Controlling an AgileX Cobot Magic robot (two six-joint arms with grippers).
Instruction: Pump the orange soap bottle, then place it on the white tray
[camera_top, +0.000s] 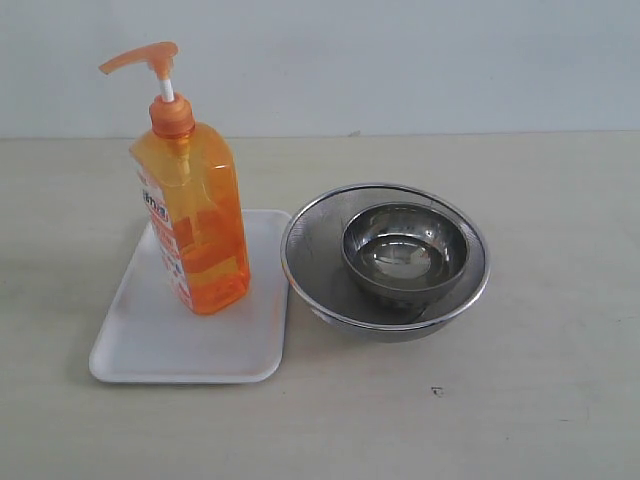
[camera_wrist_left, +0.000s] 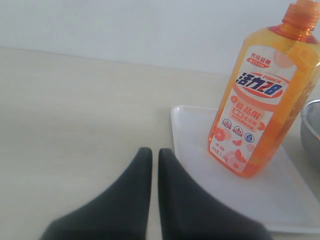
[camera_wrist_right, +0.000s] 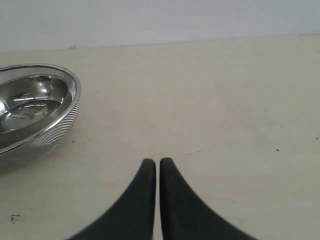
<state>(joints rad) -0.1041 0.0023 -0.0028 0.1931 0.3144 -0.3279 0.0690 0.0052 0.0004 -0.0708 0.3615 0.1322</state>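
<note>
Exterior: orange soap bottle (camera_top: 195, 225) upright on the white tray (camera_top: 200, 350); no gripper in sight. Left wrist: left gripper (camera_wrist_left: 155, 152) pressed together, empty; bottle ahead of its tips, apart. Right wrist: right gripper (camera_wrist_right: 157, 162) likewise closed, empty. Bottle probably stiff, slick, tall and tippy; grasp across the flat sides, mid-body.
</note>
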